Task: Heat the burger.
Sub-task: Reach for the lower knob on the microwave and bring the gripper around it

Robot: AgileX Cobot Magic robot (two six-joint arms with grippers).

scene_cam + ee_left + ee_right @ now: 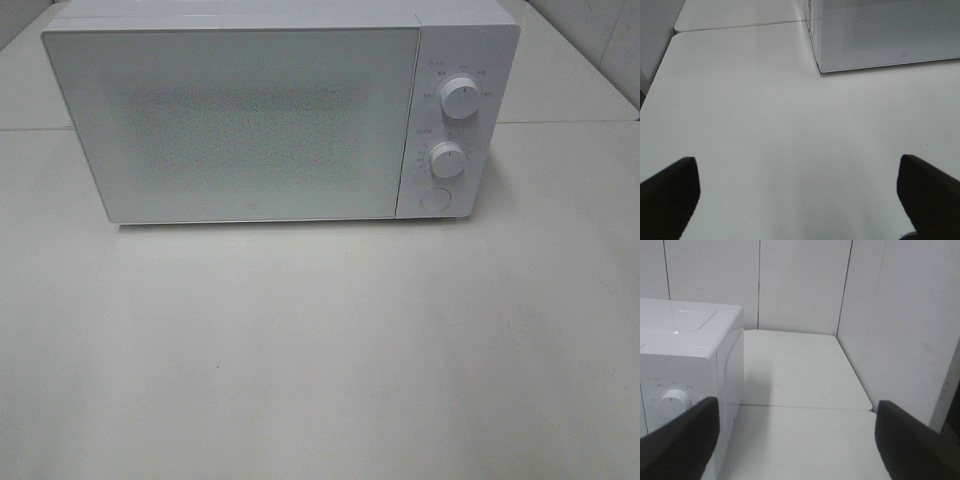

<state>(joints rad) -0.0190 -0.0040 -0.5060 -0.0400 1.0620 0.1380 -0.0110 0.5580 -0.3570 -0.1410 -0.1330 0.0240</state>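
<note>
Glossy white boxy microwave [250, 110], round dials [459, 98] illegibly marked, is sitting on matte table [320, 350]. Jaws of left gripper [797, 170] and right gripper [796, 410] are standing apart.

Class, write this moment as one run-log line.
microwave door: shut | burger: not visible | left tool: open, empty | right tool: open, empty

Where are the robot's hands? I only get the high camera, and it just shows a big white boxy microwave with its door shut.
Observer: The left gripper hangs wide open above the flat white table, facing the front left corner of the white microwave oven.
Operator: And the other one?
Observer: The right gripper is open too, off the microwave's knob end, pointed at pale wall panels.
Operator: Holding the burger?
Observer: No, both are empty; no burger shows in any view.
</note>
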